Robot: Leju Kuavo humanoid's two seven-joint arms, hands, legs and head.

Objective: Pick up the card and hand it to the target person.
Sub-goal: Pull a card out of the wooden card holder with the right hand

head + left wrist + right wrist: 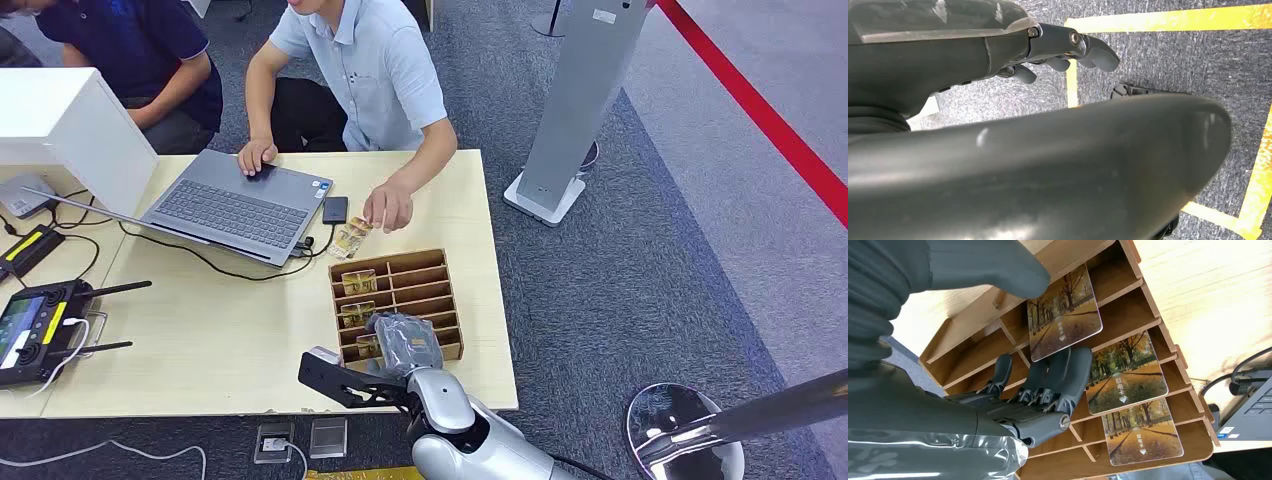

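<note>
A wooden slotted rack (437,290) stands at the table's near right, with three autumn-tree cards in its left column. My right hand (405,343) reaches into the rack's nearest slots. Seen from the right wrist, the hand (1048,390) is still open around the nearest card (1064,315), thumb and fingers (1068,367) wide apart, with the card still leaning in its slot. Two more cards (1125,372) (1143,432) sit in the slots beyond. My left hand (1068,47) hangs over the floor, fingers loosely extended, holding nothing.
A person in a light blue shirt sits across the table, one hand (388,207) resting by loose cards (352,238) just beyond the rack. A laptop (240,205), a phone (335,209), cables and a controller (35,325) lie to the left. A grey kiosk pillar (575,100) stands at the right.
</note>
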